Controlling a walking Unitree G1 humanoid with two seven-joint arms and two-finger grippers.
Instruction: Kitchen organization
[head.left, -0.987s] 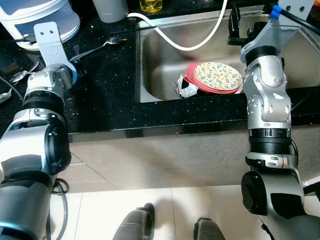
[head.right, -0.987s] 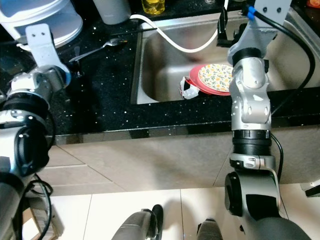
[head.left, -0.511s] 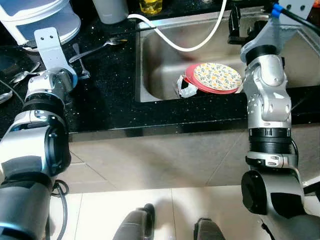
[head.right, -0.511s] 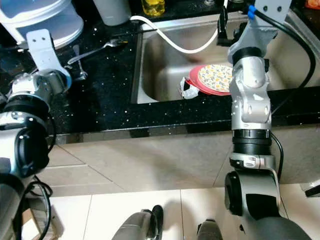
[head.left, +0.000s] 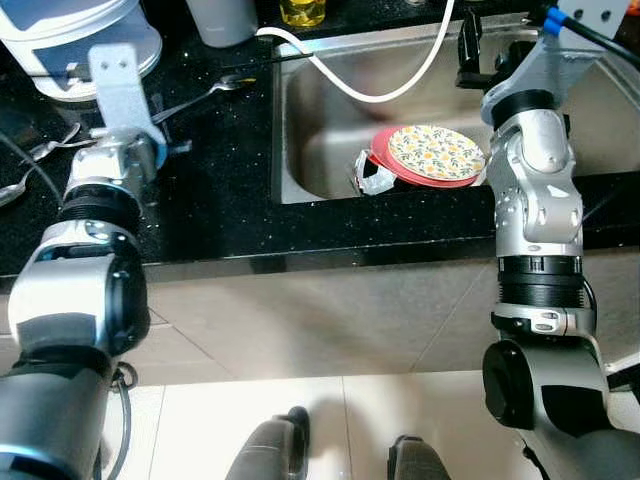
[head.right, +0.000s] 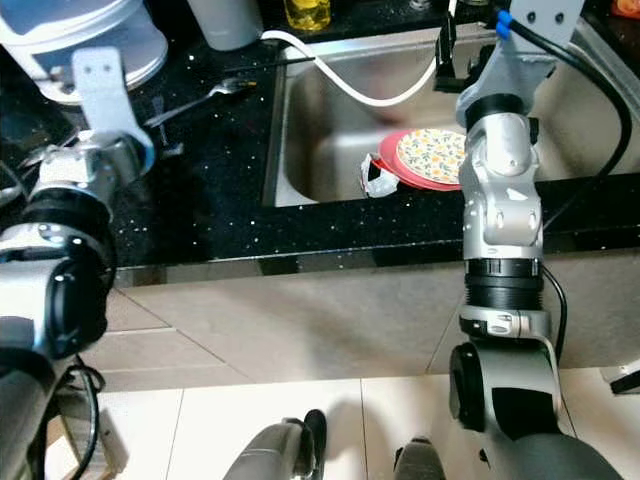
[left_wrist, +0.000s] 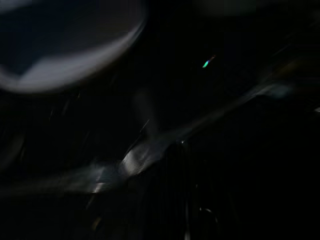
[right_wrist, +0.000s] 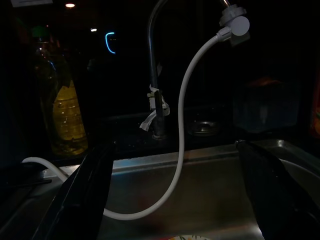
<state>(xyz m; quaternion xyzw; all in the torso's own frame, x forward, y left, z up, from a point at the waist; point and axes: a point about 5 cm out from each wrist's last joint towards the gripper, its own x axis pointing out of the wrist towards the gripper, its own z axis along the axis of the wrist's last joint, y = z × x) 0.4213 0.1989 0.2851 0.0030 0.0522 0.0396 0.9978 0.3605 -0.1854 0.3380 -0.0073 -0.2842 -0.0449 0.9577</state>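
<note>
From the head, the left gripper (head.left: 150, 125) has swung right toward the spoon (head.left: 205, 92) on the counter (head.left: 220, 190); its opening I cannot tell. The right wrist shows the right gripper (right_wrist: 172, 200) spread wide above the sink (right_wrist: 200, 175), idle.

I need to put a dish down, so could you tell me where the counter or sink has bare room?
The black counter is bare between the spoon and its front edge. The sink floor is open left of the floral plate. It is crowded around the white container, where cutlery lies.
</note>
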